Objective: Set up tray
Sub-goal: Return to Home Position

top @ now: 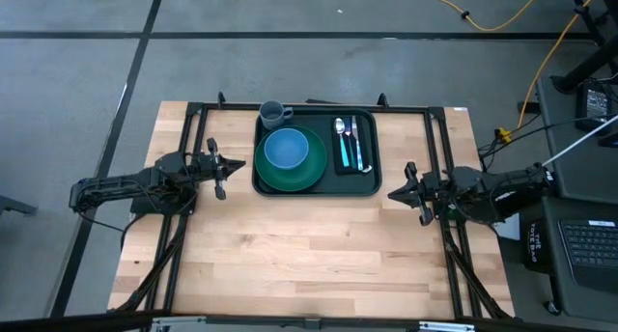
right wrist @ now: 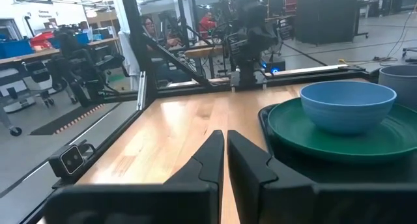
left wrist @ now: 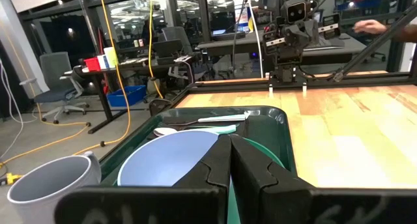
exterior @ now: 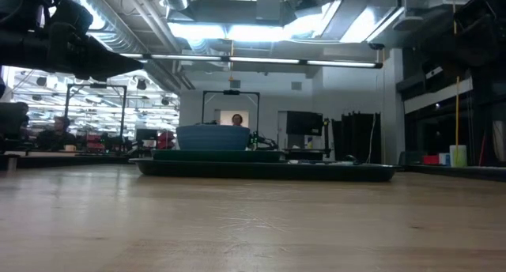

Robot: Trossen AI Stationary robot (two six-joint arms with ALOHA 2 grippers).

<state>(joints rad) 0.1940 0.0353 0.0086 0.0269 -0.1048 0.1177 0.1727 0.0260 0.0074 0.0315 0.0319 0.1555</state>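
The dark green tray (top: 362, 182) lies flat on the wooden table, toward its far middle. On its left half sits a round green plate (top: 294, 176) with a blue bowl (top: 287, 150) on it. On its right half a black napkin (top: 346, 160) carries a spoon, a knife and a fork (top: 352, 139). A grey mug (top: 274, 113) stands at the tray's far left corner. My left gripper (top: 237, 165) is shut just left of the tray, level and pointing at it (left wrist: 230, 146). My right gripper (top: 391, 193) is shut off the tray's near right corner (right wrist: 225, 142).
Black frame rails (top: 198, 139) run along the table's left, right and far sides. Bare wood (top: 309, 245) fills the near half. In the left wrist view a person's hand (left wrist: 371, 25) shows beyond the right arm. Desks and cables lie past the table.
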